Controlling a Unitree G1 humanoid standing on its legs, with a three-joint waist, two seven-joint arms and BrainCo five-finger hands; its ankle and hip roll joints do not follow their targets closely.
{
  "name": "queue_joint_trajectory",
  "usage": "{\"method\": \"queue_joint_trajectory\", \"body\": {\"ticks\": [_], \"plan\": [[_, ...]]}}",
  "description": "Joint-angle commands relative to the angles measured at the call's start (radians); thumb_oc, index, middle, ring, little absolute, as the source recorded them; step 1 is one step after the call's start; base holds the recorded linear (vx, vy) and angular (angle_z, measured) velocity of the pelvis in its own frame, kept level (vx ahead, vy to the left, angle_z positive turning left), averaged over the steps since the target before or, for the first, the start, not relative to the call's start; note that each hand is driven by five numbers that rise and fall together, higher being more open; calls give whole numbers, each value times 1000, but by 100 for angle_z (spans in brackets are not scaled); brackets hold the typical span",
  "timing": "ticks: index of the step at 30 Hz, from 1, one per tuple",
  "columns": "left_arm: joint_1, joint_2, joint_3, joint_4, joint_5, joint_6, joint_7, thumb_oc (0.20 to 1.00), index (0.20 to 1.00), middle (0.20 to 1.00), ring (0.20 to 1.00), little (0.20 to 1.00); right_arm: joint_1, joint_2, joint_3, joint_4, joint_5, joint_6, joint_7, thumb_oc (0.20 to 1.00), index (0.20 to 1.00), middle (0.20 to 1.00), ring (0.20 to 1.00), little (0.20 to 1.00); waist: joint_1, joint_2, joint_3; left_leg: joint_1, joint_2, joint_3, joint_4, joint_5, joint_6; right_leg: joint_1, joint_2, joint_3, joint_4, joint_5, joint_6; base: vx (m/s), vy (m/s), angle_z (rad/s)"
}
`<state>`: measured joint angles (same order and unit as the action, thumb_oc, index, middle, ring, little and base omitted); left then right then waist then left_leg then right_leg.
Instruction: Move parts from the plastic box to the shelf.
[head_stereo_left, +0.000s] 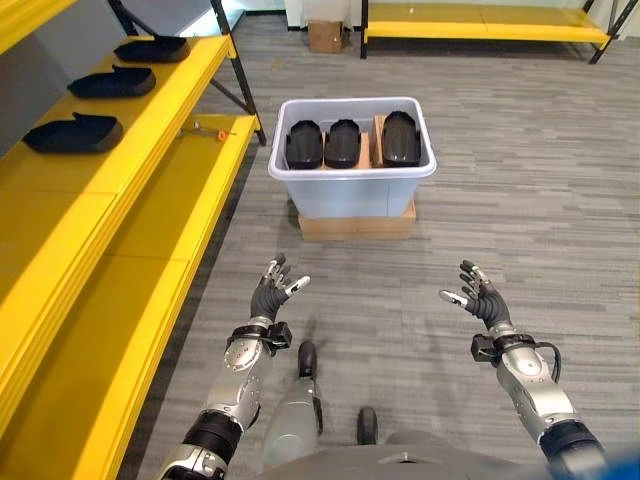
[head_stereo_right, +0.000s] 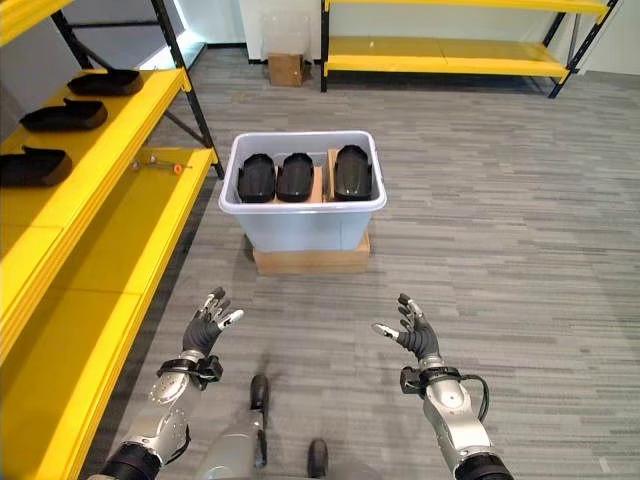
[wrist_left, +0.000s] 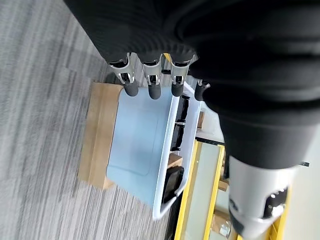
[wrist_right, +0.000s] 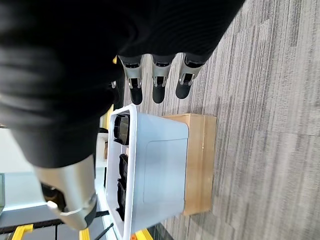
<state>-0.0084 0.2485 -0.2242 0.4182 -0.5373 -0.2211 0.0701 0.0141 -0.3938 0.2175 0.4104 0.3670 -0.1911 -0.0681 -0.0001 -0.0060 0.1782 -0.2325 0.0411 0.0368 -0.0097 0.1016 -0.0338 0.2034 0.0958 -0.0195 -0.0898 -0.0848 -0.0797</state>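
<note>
One long yellow shelf (head_stereo_left: 150, 190) runs to the left of the plastic box (head_stereo_left: 352, 180), and three black parts (head_stereo_left: 75, 133) lie in a row on its upper level, well apart from the box. The pale box stands on one cardboard box (head_stereo_left: 357, 222) on the grey carpet. Three more black parts (head_stereo_left: 325, 143) stand side by side inside the box, their lower halves hidden by its wall. Nearer than the box, the left hand (head_stereo_left: 272, 293) and right hand (head_stereo_left: 479, 295) hover over the carpet, fingers spread loosely, both empty.
</note>
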Motion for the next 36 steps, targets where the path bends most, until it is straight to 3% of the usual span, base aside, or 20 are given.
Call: {"method": "queue_joint_trajectory", "body": {"ticks": [1, 3, 4, 7, 10, 12, 14, 17, 18, 21, 27, 30, 31, 32, 34, 35, 36], "plan": [[-35, 23, 4, -68, 11, -52, -11, 1000, 1000, 1000, 1000, 1000, -7, 16, -11, -86, -20, -50, 10, 1000, 1000, 1000, 1000, 1000, 21, -29, -55, 21, -32, 20, 52, 23, 5, -12, -151, 7, 115, -28, 152, 286, 162, -44], [-39, 29, 4, -79, 12, -49, -5, 1000, 1000, 1000, 1000, 1000, -10, 24, -4, -96, -16, -48, 15, 1000, 1000, 1000, 1000, 1000, 26, -38, -68, 19, -49, 29, 87, -20, 29, -39, -176, 12, 201, -15, 170, 287, 161, -24], [-39, 31, 1, -82, 13, -47, -2, 1000, 1000, 1000, 1000, 1000, -10, 30, -2, -97, -15, -47, 16, 1000, 1000, 1000, 1000, 1000, 28, -42, -70, 26, -62, 34, 97, -42, 45, -68, -189, 10, 279, 19, 183, 254, 163, -8], [-45, 45, -7, -84, 16, -40, -2, 1000, 1000, 1000, 1000, 1000, -11, 39, 11, -102, -12, -40, 24, 1000, 1000, 1000, 1000, 1000, 12, -35, -46, 83, -87, 29, 97, -82, 89, -207, -190, 23, 571, 207, 201, 201, 183, 5], [-39, 59, 1, -93, 26, -33, 4, 1000, 1000, 1000, 1000, 1000, 9, 51, 9, -118, -23, -32, 28, 1000, 1000, 1000, 1000, 1000, -11, -4, -19, 161, -85, 34, 78, -122, 114, -302, -227, -46, 711, 216, 194, 262, 198, 27], [-37, 60, -1, -94, 24, -33, 0, 1000, 1000, 1000, 1000, 1000, 12, 48, 7, -127, -22, -31, 29, 1000, 1000, 1000, 1000, 1000, -28, 12, -12, 198, -81, 28, 67, -131, 112, -373, -224, -70, 682, 174, 179, 272, 82, 11], [-41, 57, -1, -83, 17, -36, -7, 1000, 1000, 1000, 1000, 1000, 11, 46, 3, -133, -13, -33, 33, 1000, 1000, 1000, 1000, 1000, -46, 17, -2, 236, -88, 9, 62, -148, 101, -394, -227, -90, 563, 124, 167, 290, -27, 10], [-41, 53, 5, -68, 17, -42, -14, 1000, 1000, 1000, 1000, 1000, 0, 45, -2, -124, -8, -35, 27, 1000, 1000, 1000, 1000, 1000, -67, 4, 3, 292, -98, -9, 52, -190, 72, -404, -259, -71, 241, 180, 200, 295, -95, 25], [-41, 53, 5, -68, 18, -42, -14, 1000, 1000, 1000, 1000, 1000, 0, 45, -2, -124, -8, -35, 27, 1000, 1000, 1000, 1000, 1000, -67, 4, 4, 293, -97, -10, 52, -190, 72, -402, -258, -72, 240, 180, 200, 264, -98, 14], [-28, 51, 8, -71, 27, -41, -29, 1000, 1000, 1000, 1000, 1000, 10, 41, -13, -135, -25, -27, 36, 1000, 1000, 1000, 1000, 1000, -82, -13, -1, 356, -91, -28, 44, -230, 49, -403, -287, -27, 107, 273, 243, 277, -120, 15], [-15, 35, 4, -65, 29, -40, -39, 1000, 1000, 1000, 1000, 1000, 22, 25, -22, -134, -26, -28, 45, 1000, 1000, 1000, 1000, 1000, -83, -21, -44, 396, -61, -40, 51, -259, 21, -348, -273, -51, 83, 267, 238, 259, -154, 16], [-10, 27, 0, -73, 13, -35, -49, 1000, 1000, 1000, 1000, 1000, 30, 7, -28, -140, -22, -31, 51, 1000, 1000, 1000, 1000, 1000, -92, -11, -57, 401, -12, -50, 79, -241, -11, -341, -245, -70, 128, 219, 213, 209, -226, 4], [2, 25, -5, -85, -2, -33, -61, 1000, 1000, 1000, 1000, 1000, 45, -4, -35, -138, -10, -35, 57, 1000, 1000, 1000, 1000, 1000, -101, -6, -61, 379, 28, -64, 160, -174, -48, -322, -207, -75, 146, 170, 178, 285, -346, 5], [7, 24, -4, -82, -6, -31, -67, 1000, 1000, 1000, 1000, 1000, 49, -7, -35, -139, -8, -36, 59, 1000, 1000, 1000, 1000, 1000, -100, -10, -61, 360, 37, -67, 211, -141, -56, -311, -199, -73, 145, 159, 167, 272, -359, 14], [21, 27, -7, -101, -15, -27, -76, 1000, 1000, 1000, 1000, 1000, 58, -20, -37, -137, -1, -40, 62, 1000, 1000, 1000, 1000, 1000, -87, -31, -45, 264, 31, -86, 424, -48, -63, -273, -184, -64, 139, 138, 133, 97, -189, 18], [21, 27, -7, -101, -15, -27, -76, 1000, 1000, 1000, 1000, 1000, 58, -20, -37, -137, -1, -40, 62, 1000, 1000, 1000, 1000, 1000, -87, -31, -45, 264, 31, -86, 424, -48, -63, -273, -184, -64, 139, 138, 133, 79, -233, -6], [27, 31, -13, -112, -18, -20, -77, 1000, 1000, 1000, 1000, 1000, 58, -34, -44, -136, 4, -45, 55, 1000, 1000, 1000, 1000, 1000, -70, -69, -13, 124, 8, -72, 538, -65, -40, -236, -202, -65, 125, 125, 122, 104, -145, -17]]}}
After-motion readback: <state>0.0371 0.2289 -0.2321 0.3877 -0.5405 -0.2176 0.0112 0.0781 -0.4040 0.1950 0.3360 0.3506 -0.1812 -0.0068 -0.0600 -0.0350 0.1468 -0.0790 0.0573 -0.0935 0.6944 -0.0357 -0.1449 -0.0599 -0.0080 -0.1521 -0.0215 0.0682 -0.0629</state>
